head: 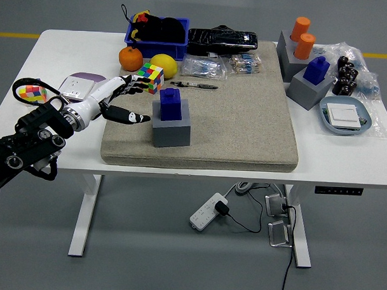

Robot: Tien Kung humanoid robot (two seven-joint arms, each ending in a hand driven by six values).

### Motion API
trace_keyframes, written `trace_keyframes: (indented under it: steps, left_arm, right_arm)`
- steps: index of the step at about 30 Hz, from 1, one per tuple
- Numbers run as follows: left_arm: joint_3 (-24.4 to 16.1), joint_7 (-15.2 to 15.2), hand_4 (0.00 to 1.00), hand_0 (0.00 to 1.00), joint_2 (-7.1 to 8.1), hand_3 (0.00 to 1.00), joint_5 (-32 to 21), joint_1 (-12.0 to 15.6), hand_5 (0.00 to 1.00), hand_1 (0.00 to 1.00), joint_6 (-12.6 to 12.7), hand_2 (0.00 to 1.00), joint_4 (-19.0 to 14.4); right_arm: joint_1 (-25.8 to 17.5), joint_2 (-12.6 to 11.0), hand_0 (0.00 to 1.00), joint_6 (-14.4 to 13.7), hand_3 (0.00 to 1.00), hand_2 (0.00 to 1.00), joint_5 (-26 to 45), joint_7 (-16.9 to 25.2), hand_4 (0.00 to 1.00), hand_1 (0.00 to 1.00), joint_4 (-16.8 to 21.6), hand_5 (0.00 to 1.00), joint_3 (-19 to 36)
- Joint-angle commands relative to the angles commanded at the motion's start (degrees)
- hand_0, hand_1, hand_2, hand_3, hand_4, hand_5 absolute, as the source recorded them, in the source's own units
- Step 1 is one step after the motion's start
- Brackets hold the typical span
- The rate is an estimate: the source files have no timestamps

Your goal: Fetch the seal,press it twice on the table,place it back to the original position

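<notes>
Currently left robot hand (pixel 122 98) is open, fingers spread, just left of blue seal (pixel 170 104) sitting in its gray holder (pixel 172 128) on the mat (pixel 245 121); sloppy approach could knock holder over.

left arm (pixel 28 142): black, knobbed joints | hand (pixel 112 97): white shell, black fingertips
</notes>
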Motion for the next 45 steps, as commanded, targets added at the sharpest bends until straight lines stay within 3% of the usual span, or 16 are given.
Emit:
trace_keyframes:
  steps: [22, 33, 39, 40, 45]
  left_arm:
    - [-1.2, 0.1, 0.907, 0.833, -7.11, 0.853, -2.4, -1.0, 0.002, 0.836, 0.4, 0.81, 4.8]
    - [-1.5, 0.0, 0.901, 0.815, -8.91, 0.829, -3.0, -1.5, 0.002, 0.808, 0.6, 0.786, 7.2]
    - [-1.5, 0.0, 0.886, 0.798, -9.35, 0.815, -2.9, -1.5, 0.002, 0.791, 0.7, 0.756, 7.6]
    - [-1.4, 0.1, 0.862, 0.78, -9.39, 0.785, -2.9, -1.5, 0.002, 0.764, 0.7, 0.7, 7.7]
    - [-1.3, 0.1, 0.862, 0.78, -9.61, 0.785, -3.0, -1.4, 0.002, 0.764, 0.6, 0.7, 7.9]
  right_arm:
    - [0.4, -0.1, 0.82, 0.0, 0.701, 0.69, 0.3, 0.0, 0.737, 0.721, -0.1, 0.512, -0.9]
    - [0.8, -0.4, 0.82, 0.0, 0.7, 0.689, 0.5, -0.1, 0.737, 0.721, -0.1, 0.511, -1.7]
    - [0.7, -0.5, 0.82, 0.0, 0.7, 0.69, 0.5, -0.1, 0.737, 0.721, -0.1, 0.51, -1.9]
    - [0.7, -0.5, 0.82, 0.0, 0.7, 0.69, 0.5, -0.1, 0.737, 0.72, -0.1, 0.51, -2.0]
    - [0.6, -0.6, 0.82, 0.0, 0.7, 0.69, 0.6, -0.1, 0.737, 0.72, -0.1, 0.51, -2.2]
